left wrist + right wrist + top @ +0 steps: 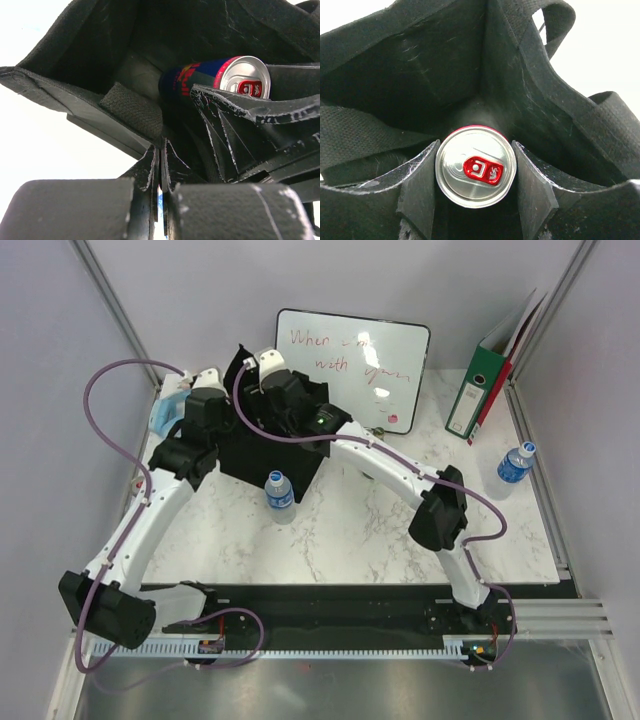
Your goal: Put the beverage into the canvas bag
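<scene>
While the right gripper (476,186) clamps it inside the black bag (420,65) by the table's (380,530) far edge, the blue can (475,172) shows a silver top and a red tab; the left gripper (161,167) pinches the rim.

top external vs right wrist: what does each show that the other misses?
Only top external: two water bottles, one mid-table and one near the right edge, plus the whiteboard and green binder at the back. Only right wrist: the can, silver top with a red tab, clamped by the right gripper, with the canvas bag walls around it. Both: the black canvas bag itself.
</scene>
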You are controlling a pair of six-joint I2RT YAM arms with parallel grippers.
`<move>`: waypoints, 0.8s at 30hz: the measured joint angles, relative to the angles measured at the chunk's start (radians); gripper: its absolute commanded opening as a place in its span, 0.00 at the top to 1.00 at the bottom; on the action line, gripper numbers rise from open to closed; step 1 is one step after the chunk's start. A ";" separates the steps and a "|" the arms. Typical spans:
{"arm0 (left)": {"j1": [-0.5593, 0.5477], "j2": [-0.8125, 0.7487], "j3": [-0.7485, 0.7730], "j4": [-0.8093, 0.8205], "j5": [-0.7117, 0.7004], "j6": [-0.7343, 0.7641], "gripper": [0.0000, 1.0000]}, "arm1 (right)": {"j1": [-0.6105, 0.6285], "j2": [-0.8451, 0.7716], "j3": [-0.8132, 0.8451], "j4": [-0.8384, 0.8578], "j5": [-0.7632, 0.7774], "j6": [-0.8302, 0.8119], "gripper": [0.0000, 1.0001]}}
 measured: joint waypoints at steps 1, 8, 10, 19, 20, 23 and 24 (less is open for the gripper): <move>0.000 -0.005 -0.006 0.002 0.005 0.000 0.98 | 0.002 -0.010 -0.018 0.014 0.005 0.004 1.00; 0.001 -0.025 -0.034 0.025 0.018 0.001 0.98 | 0.011 -0.046 -0.037 0.042 0.006 0.040 1.00; 0.001 -0.037 -0.049 0.032 0.021 0.001 0.98 | 0.011 -0.046 -0.031 0.053 -0.005 0.048 1.00; 0.002 -0.056 -0.073 0.050 0.035 0.003 0.98 | 0.010 -0.033 -0.006 0.080 -0.002 0.082 1.00; 0.002 -0.058 -0.074 0.051 0.035 0.003 0.98 | 0.010 -0.026 -0.006 0.079 0.008 0.081 1.00; 0.002 -0.061 -0.075 0.051 0.042 0.003 0.98 | 0.009 0.014 -0.010 0.074 0.034 0.080 1.00; 0.001 -0.063 -0.077 0.051 0.045 0.003 0.98 | 0.008 0.023 -0.018 0.076 0.037 0.081 1.00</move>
